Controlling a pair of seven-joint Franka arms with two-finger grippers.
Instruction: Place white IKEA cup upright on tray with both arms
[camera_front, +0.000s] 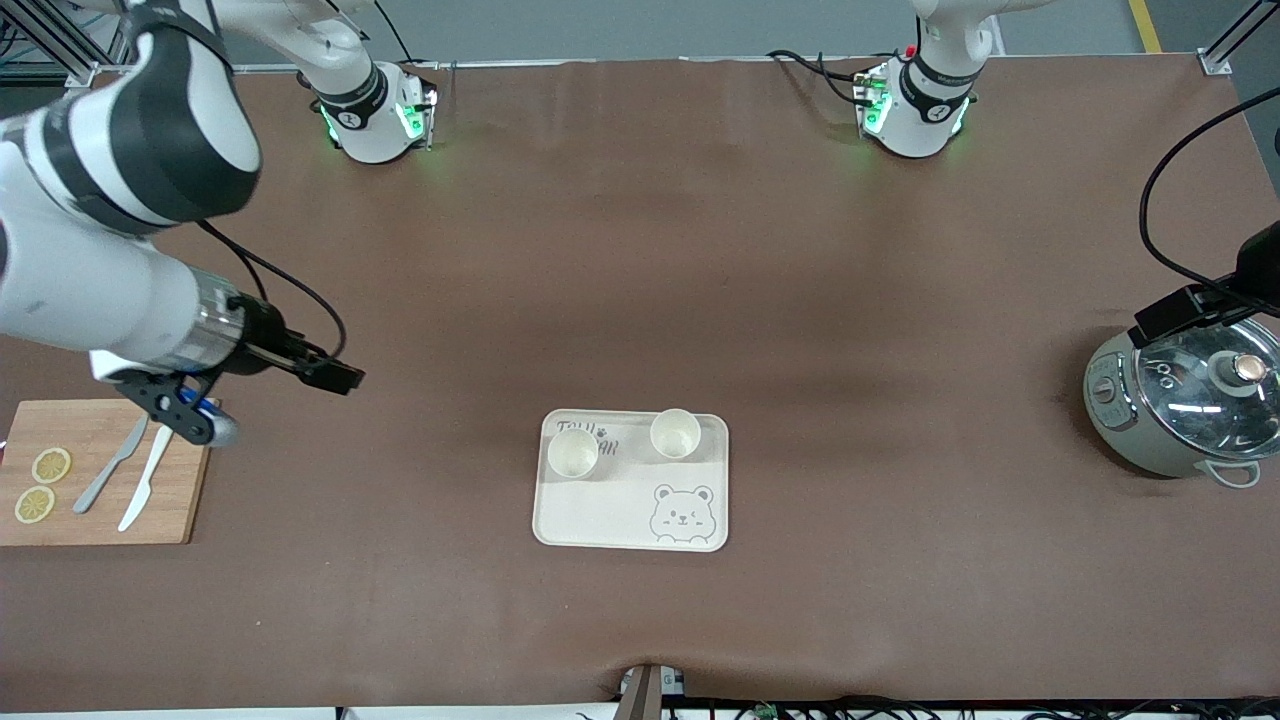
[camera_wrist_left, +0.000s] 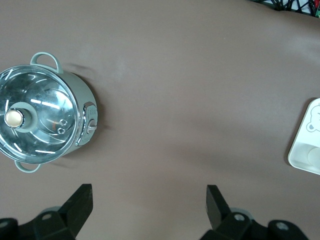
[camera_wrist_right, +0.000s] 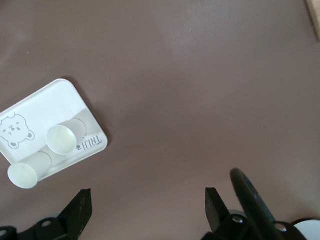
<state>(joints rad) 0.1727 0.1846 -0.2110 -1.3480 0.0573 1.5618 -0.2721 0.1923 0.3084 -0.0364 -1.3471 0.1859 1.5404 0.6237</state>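
The cream tray (camera_front: 610, 515) with the winking bear lies mid-table; it also shows in the right wrist view (camera_wrist_right: 35, 107) and at the edge of the left wrist view (camera_wrist_left: 306, 145). Two white cups stand upright on its part farther from the front camera, one (camera_front: 573, 453) (camera_wrist_right: 22, 175) toward the right arm's end, the other (camera_front: 675, 433) (camera_wrist_right: 61, 138) beside it. My right gripper (camera_front: 195, 420) (camera_wrist_right: 148, 196) is open and empty, over bare table between the tray and the cutting board. My left gripper (camera_wrist_left: 149, 192) is open and empty, over bare table beside the cooker.
A wooden cutting board (camera_front: 100, 520) at the right arm's end holds two lemon slices (camera_front: 50, 465), a white knife (camera_front: 145, 480) and a grey utensil (camera_front: 110, 465). A grey-green cooker with a glass lid (camera_front: 1170, 410) (camera_wrist_left: 45, 120) stands at the left arm's end.
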